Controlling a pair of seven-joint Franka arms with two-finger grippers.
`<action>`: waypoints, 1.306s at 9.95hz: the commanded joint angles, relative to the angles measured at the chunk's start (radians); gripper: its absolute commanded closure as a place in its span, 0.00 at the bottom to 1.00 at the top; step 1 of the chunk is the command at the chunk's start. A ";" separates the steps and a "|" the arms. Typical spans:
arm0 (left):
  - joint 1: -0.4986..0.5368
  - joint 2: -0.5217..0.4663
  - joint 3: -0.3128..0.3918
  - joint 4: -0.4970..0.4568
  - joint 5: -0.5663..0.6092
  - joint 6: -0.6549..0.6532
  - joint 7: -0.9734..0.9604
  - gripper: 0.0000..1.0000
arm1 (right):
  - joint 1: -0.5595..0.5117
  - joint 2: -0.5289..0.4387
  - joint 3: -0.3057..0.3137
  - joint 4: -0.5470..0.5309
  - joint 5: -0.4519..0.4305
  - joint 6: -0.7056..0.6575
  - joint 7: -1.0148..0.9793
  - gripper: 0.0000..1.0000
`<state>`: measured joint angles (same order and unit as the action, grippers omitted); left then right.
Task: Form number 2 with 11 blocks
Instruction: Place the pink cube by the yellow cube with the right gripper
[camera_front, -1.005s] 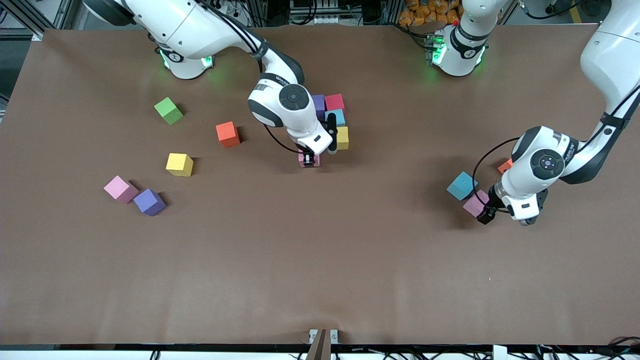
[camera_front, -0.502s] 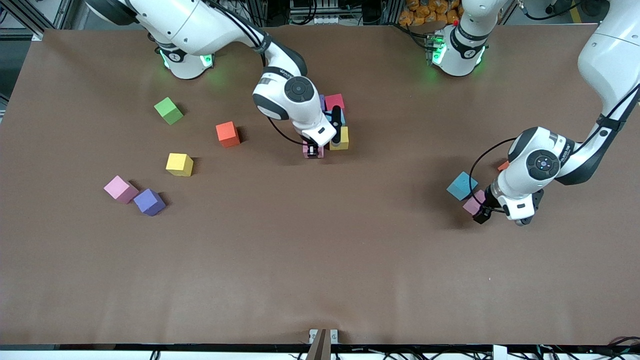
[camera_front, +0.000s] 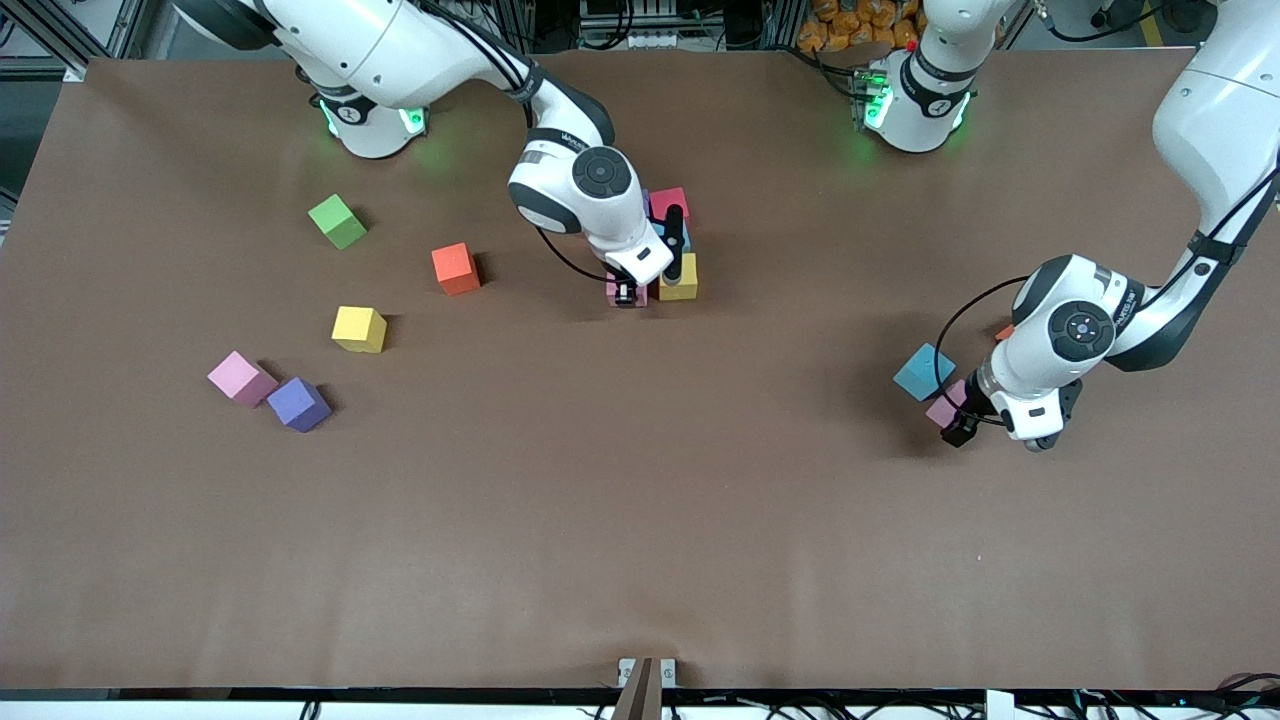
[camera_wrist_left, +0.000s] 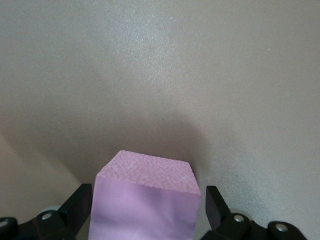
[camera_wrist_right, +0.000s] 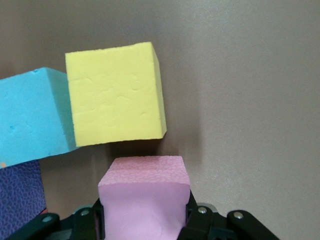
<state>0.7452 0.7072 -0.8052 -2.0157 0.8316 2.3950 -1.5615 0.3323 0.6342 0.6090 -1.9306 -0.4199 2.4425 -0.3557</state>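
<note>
Right gripper (camera_front: 624, 293) pinches a pink matte cube (camera_wrist_right: 144, 192) beside the yellow matte cube (camera_wrist_right: 116, 95); left gripper (camera_front: 958, 424), spread, straddles another pink matte cube (camera_wrist_left: 145, 199).

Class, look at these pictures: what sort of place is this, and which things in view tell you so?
Most likely a robotics lab. Two white robot arms are mounted along a brown covered table, small matte foam cubes such as the green cube lie scattered on it, and cables and metal framing line its edge.
</note>
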 joint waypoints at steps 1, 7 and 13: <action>0.003 0.003 -0.003 0.002 0.024 0.010 -0.005 0.00 | -0.001 -0.008 0.014 -0.015 -0.054 0.013 0.044 0.64; 0.005 0.000 -0.005 0.005 0.020 0.010 -0.005 0.95 | 0.020 -0.002 0.012 -0.013 -0.054 0.033 0.044 0.64; 0.016 -0.061 -0.022 0.009 0.006 -0.002 -0.015 1.00 | 0.031 0.018 0.005 -0.004 -0.060 0.046 0.044 0.64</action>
<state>0.7500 0.6900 -0.8123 -1.9898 0.8316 2.3966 -1.5621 0.3583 0.6417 0.6168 -1.9345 -0.4531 2.4723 -0.3401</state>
